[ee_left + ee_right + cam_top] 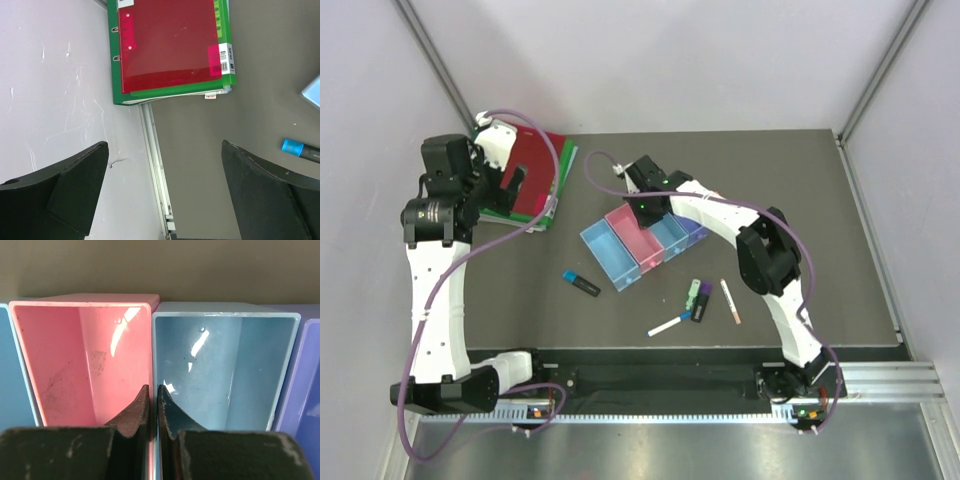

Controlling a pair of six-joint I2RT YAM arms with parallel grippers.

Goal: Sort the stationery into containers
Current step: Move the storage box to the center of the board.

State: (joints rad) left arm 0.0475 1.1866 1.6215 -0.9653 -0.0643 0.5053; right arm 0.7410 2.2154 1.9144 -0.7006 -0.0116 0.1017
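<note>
Dark tabletop (pixel 800 200): right gripper (pixel 154 390) clamps the bins (pixel 152 340) by a shared wall, probably to drag them; left gripper (pixel 164 145) open, empty.

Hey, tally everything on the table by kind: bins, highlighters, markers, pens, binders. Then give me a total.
Bins: 4 (left blue bin, pink bin, right blue bin, purple bin)
Highlighters: 2 (blue highlighter, purple highlighter)
Markers: 1 (green marker)
Pens: 2 (white pen, pinkish pen)
Binders: 2 (red binder, green binder)
Total: 11
</note>
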